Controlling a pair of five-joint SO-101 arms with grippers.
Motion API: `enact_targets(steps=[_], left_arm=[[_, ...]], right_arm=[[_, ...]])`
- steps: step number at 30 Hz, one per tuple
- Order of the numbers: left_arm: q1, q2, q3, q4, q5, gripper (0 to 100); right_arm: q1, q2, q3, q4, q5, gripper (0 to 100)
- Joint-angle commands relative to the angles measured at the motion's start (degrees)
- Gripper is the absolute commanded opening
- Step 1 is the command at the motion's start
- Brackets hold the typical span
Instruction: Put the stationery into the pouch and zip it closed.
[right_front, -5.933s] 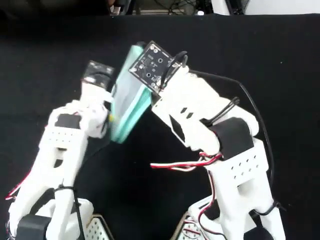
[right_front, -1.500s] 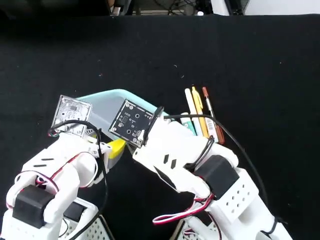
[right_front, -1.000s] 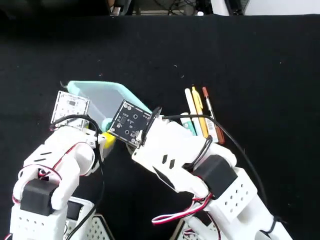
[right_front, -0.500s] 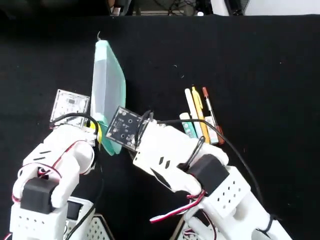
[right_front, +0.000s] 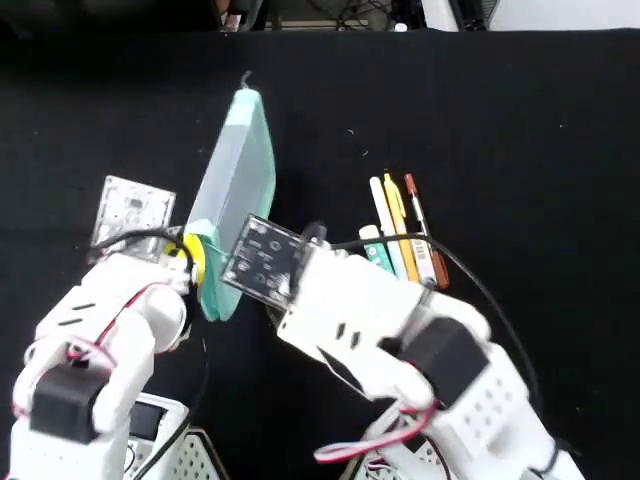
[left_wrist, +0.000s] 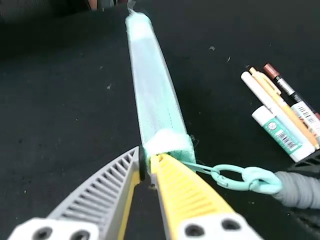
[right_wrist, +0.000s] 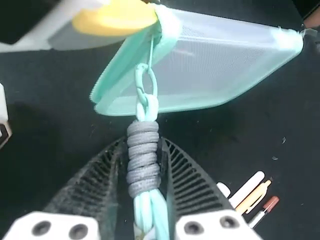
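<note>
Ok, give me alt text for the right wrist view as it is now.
The right arm's jaws are shut on the grey-wrapped pull cord, which is clipped to the zipper end of the mint pouch. The left arm's jaws, yellow and grey, pinch the pouch's corner by that zipper end. Pens lie on the black table nearby.

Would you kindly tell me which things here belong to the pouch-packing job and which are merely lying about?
Belong to the job:
pouch, gripped by the left claw
pull cord, gripped by the right claw
stationery, lying beside the pouch

Just lying about:
cables beyond the far edge of the table
</note>
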Motion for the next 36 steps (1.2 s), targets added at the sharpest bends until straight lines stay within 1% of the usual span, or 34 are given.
enact_targets(steps=[1,4,6,10,14,21,28,32,36], left_arm=[[-1.2,-2.9,-5.9,0.8,1.5,3],[-1.3,-5.3,-6.5,0.8,1.9,3],[-1.3,-5.9,-5.8,0.5,1.9,3],[-1.3,-6.0,-2.8,0.4,2.0,3],[-1.3,-6.3,0.0,0.6,1.6,3],[-1.2,-5.9,0.0,0.0,1.5,3],[-1.3,-5.4,3.6,-9.1,1.4,3],[-1.3,2.2,8.6,-13.4,1.1,3],[-1.6,13.0,11.2,-15.9,-2.1,3]], right_arm=[[6.0,-5.4,-2.9,1.2,0.9,1.2],[11.3,-9.0,-2.6,0.8,3.1,1.2],[12.7,-10.1,-2.6,1.2,3.2,1.2],[12.7,-10.4,-2.6,2.3,3.2,1.2],[12.7,-10.3,-1.7,0.8,2.9,1.2],[12.5,-10.7,8.2,-4.0,3.0,1.2],[8.4,-10.8,14.8,-5.9,3.0,1.2],[8.4,-10.8,19.0,-9.0,2.9,1.2],[8.4,-10.3,24.5,-14.6,2.9,1.2]])
